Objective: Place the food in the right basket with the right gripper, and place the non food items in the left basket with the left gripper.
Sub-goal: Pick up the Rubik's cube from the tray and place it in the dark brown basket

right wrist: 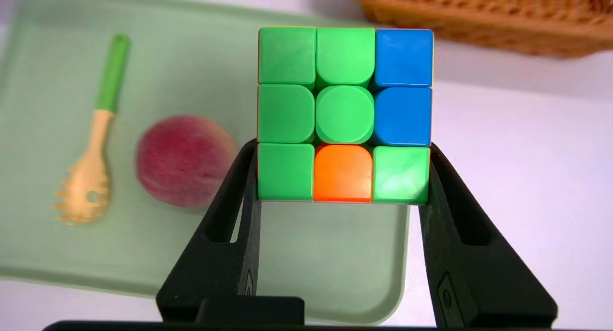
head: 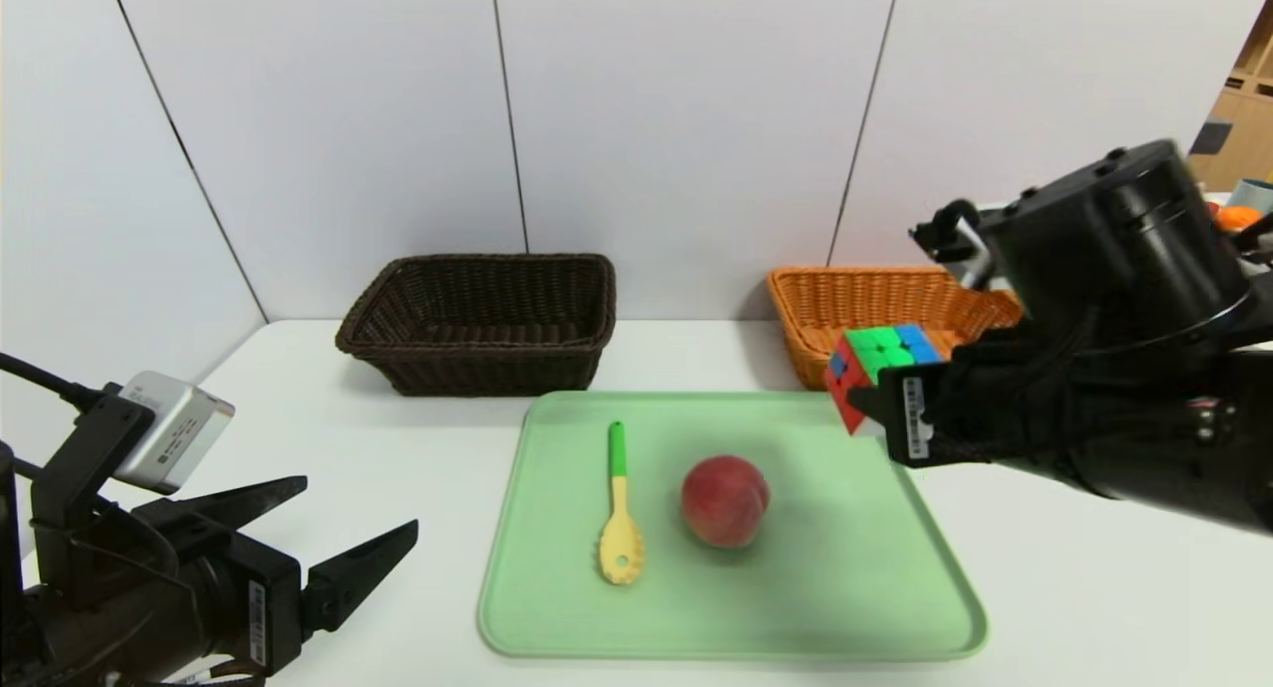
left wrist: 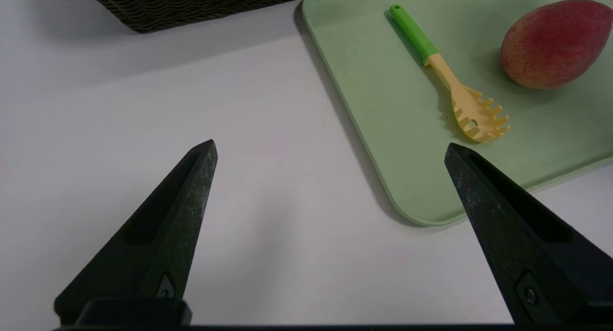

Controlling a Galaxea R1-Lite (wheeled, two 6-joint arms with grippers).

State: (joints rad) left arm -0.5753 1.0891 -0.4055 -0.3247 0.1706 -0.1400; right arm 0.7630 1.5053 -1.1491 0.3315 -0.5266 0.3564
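While gripped low on two opposite faces, the puzzle cube (right wrist: 344, 114) sits between the fingers of the right hand (right wrist: 343, 177), lifted clear above the right edge of the green tray (head: 855, 588) and just in front of the orange basket (head: 855, 304). Judged by its look, the cube is rigid, light and smooth-sided, so flat, opposed faces offer the securest hold; it is not food, though the right hand carries it. On the tray lie a peach (head: 725, 500) and a pasta spoon (head: 620, 508), apart from each other. Angled forward and downward, the right arm reaches in from the right. Low over the counter (head: 1094, 588), the left hand (head: 363, 523) waits spread wide and empty, with the dark basket (head: 482, 319) beyond it.
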